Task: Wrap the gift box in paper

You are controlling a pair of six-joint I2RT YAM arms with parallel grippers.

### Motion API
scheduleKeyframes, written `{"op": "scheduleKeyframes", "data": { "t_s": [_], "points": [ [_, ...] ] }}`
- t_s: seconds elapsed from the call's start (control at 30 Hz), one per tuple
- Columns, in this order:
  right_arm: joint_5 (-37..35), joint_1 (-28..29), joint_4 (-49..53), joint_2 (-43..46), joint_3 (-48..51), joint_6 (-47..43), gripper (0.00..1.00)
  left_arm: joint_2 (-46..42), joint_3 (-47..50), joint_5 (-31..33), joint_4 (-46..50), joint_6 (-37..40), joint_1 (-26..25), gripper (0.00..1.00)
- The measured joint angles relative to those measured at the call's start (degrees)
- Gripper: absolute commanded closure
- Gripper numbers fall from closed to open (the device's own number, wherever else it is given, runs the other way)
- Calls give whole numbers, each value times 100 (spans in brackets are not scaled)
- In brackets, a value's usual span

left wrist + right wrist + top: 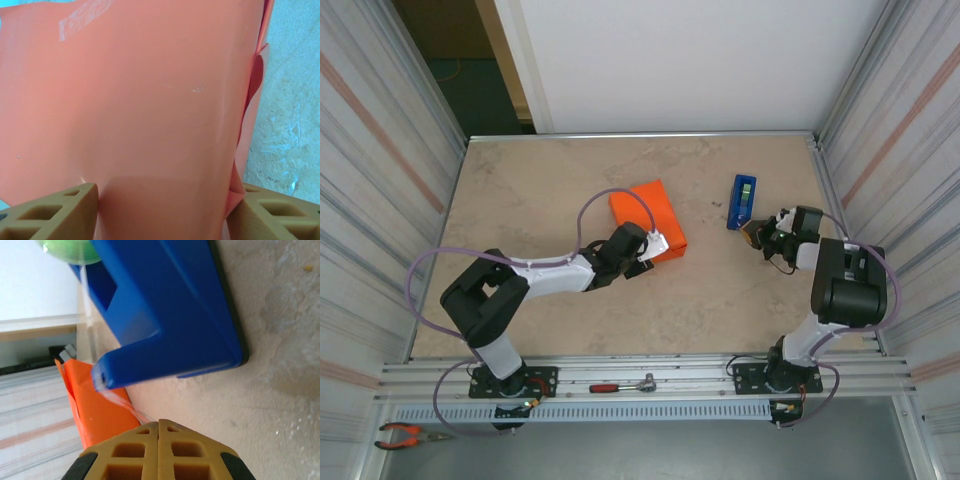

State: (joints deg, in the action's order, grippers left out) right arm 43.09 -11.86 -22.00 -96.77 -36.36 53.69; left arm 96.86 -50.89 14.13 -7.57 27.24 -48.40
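The left gripper [165,212] straddles the near end of the thin bright orange paper sheet [150,100], pads pressing it from both sides. The paper is probably light, slick and easily creased, so it is best held where the hidden gift box backs it, not by loose flaps. It lies mid-way across the beige tabletop [540,190], long axis running far-left to near-right. The right gripper [159,450], fingers closed, seems to pinch clear tape [122,402] at the blue plastic tape dispenser [165,305].
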Motion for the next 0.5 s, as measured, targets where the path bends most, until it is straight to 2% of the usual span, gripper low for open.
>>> {"op": "scheduleKeyframes", "data": {
  "t_s": [0.23,0.33,0.5],
  "points": [
    [114,149,-1064,-741,-66,542,100,2,0,7,-2,0,0,35],
    [111,273,-1097,-1005,-37,750,100,2,0,11,-2,0,-7,35],
    [164,317,-1034,-914,11,772,100,2,0,13,-2,2,-9,36]
  ]
}}
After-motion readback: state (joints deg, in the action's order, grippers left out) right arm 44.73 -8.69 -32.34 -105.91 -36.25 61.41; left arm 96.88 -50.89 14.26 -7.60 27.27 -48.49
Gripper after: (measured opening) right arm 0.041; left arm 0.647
